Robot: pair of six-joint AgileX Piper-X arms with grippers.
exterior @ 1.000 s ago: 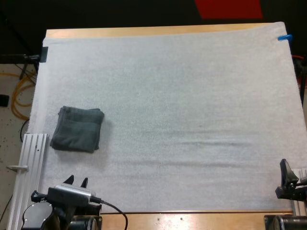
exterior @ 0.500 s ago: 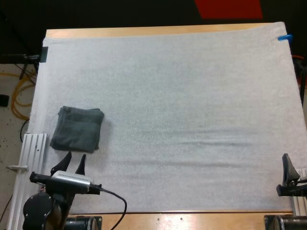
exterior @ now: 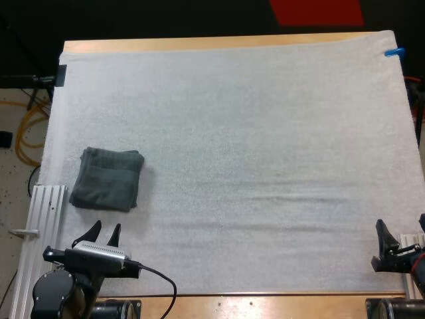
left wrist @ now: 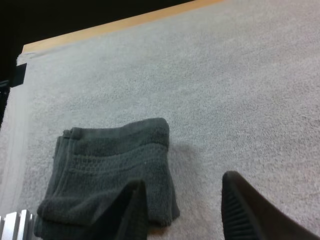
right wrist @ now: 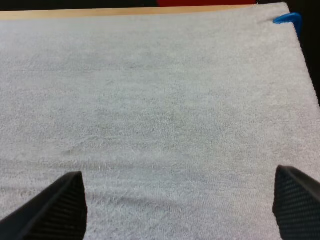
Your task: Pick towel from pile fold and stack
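Observation:
A dark grey-green towel, folded into a thick square, lies flat at the left side of the white mat. My left gripper hovers just short of the towel's near edge, open, with nothing between its fingers. In the left wrist view the towel sits right ahead, one finger over its near corner and the other over bare mat. My right gripper is at the mat's near right corner. Its fingers stand wide apart over bare mat, so it is open.
An aluminium rail runs beside the mat's left edge, close to the towel and my left arm. A second rail piece is at the near right. The wooden table edge shows along the far side.
My left gripper came forward toward the towel's near edge, then eased back slightly. My right gripper shifted a little to the left over the mat. The towel has not moved.

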